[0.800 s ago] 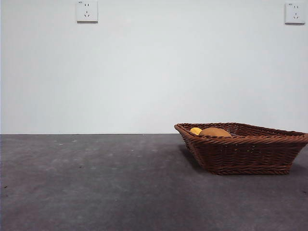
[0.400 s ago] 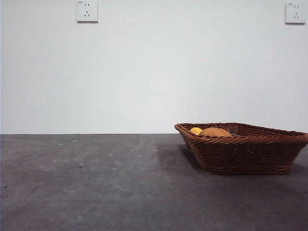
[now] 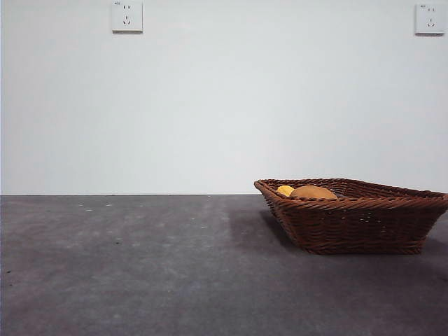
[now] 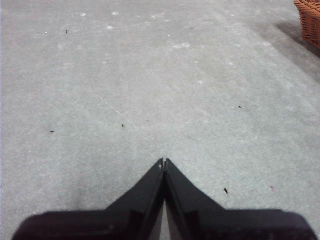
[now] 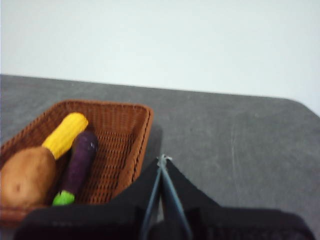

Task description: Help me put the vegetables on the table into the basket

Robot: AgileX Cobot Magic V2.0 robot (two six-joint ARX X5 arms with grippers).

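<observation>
All three vegetables lie inside the wicker basket [image 5: 117, 145], which sits on the right of the counter [image 3: 140, 266]: the potato [image 5: 26, 176], the corn cob [image 5: 65, 134] and the eggplant [image 5: 79, 165] rest side by side on its floor. From the front, only the tops of the potato and corn show above the rim. The right gripper [image 5: 162, 160] hangs beside the basket, jaws pressed together and empty. The left gripper [image 4: 163, 162] hovers over bare counter well to the left, jaws likewise closed on nothing. The loading step looks finished; no vegetable is seen outside the basket, so the next move is probably only parking both arms.
</observation>
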